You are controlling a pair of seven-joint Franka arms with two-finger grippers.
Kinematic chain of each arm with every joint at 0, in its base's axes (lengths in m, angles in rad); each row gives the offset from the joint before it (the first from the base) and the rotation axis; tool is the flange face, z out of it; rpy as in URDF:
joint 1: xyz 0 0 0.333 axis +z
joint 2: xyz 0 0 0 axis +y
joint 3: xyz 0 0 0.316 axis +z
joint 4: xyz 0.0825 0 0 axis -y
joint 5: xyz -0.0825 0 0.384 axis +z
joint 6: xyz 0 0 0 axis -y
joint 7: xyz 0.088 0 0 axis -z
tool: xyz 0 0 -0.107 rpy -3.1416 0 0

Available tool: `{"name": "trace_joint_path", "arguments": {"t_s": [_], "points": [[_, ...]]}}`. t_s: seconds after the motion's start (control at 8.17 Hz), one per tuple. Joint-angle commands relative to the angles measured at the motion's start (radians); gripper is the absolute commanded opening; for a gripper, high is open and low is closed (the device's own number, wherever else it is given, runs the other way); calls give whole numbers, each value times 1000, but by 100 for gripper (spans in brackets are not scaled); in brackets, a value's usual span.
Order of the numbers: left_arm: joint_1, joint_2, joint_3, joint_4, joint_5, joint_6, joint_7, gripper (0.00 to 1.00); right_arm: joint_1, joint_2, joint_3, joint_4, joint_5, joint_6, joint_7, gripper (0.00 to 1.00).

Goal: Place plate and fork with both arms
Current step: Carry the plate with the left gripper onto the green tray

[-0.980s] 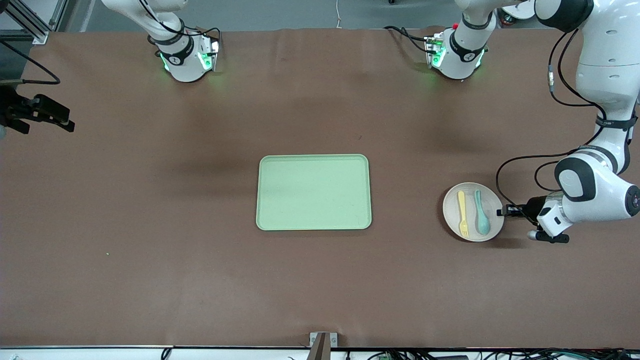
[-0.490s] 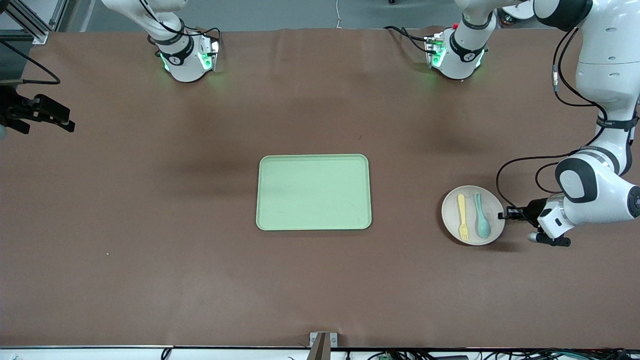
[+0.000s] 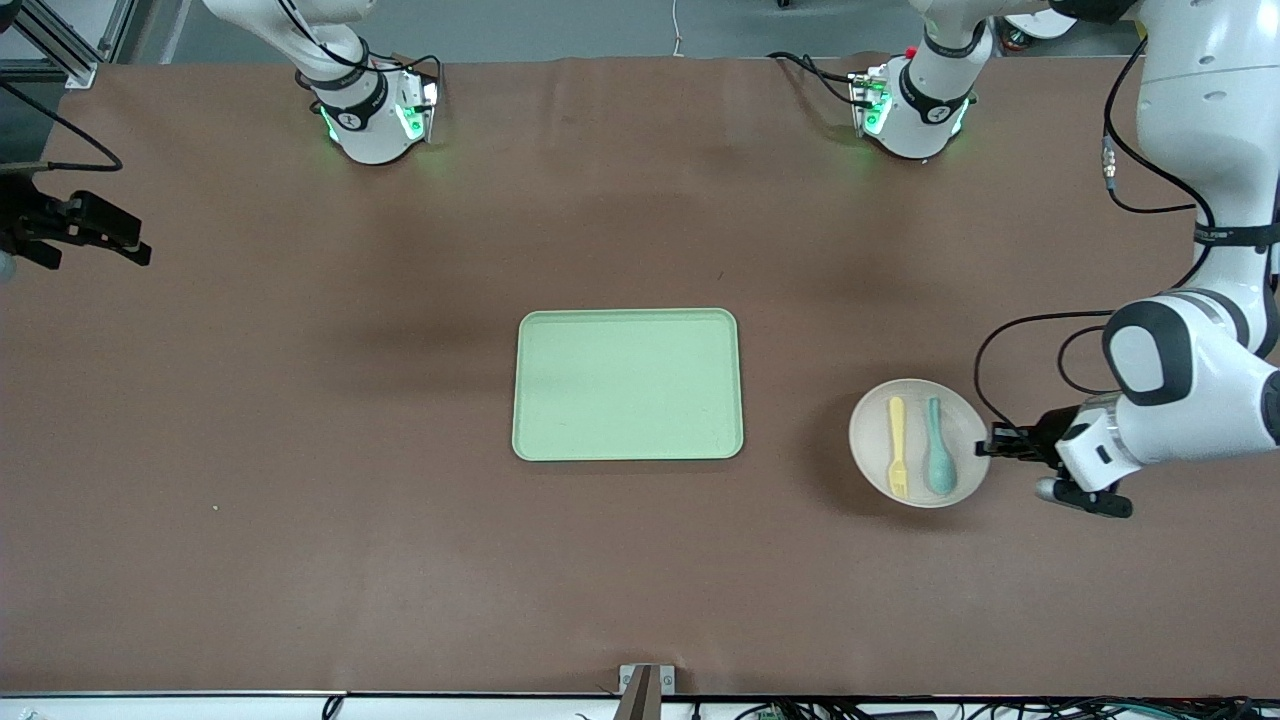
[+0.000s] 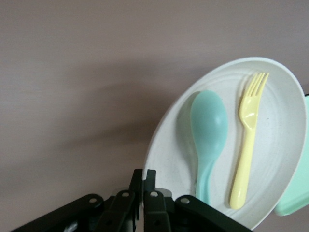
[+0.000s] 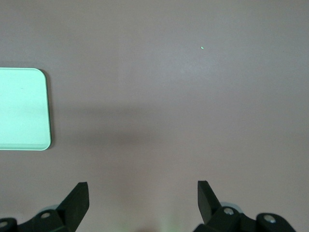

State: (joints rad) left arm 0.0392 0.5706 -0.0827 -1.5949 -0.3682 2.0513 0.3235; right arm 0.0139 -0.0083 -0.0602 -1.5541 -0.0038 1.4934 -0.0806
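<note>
The beige plate is toward the left arm's end of the table, lifted a little, with its shadow on the table beneath. The pale-yellow fork and a teal spoon lie side by side on it. My left gripper is shut on the plate's rim at the edge away from the tray. The left wrist view shows the gripper pinching the rim, the plate, the fork and the spoon. My right gripper waits open and empty over the right arm's end of the table.
A light-green rectangular tray lies empty at the table's middle; its corner shows in the right wrist view and in the left wrist view. Bare brown table lies between the tray and the plate. A small green speck lies on the table.
My left gripper has carried the plate, with fork and spoon on it, toward the tray and slightly nearer the front camera. The plate's shadow has grown. The right arm has not moved.
</note>
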Motion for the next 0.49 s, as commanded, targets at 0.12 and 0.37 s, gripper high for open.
{"name": "trace_joint_path", "arguments": {"t_s": [0.12, 0.37], "points": [[-85, 6, -133, 1, -40, 94, -293, 0, 6, 4, -1, 5, -4, -2, 18, 99], [-244, 66, -149, -11, -61, 287, -487, 0, 8, 10, -1, 5, -4, -1, 18, 99]]}}
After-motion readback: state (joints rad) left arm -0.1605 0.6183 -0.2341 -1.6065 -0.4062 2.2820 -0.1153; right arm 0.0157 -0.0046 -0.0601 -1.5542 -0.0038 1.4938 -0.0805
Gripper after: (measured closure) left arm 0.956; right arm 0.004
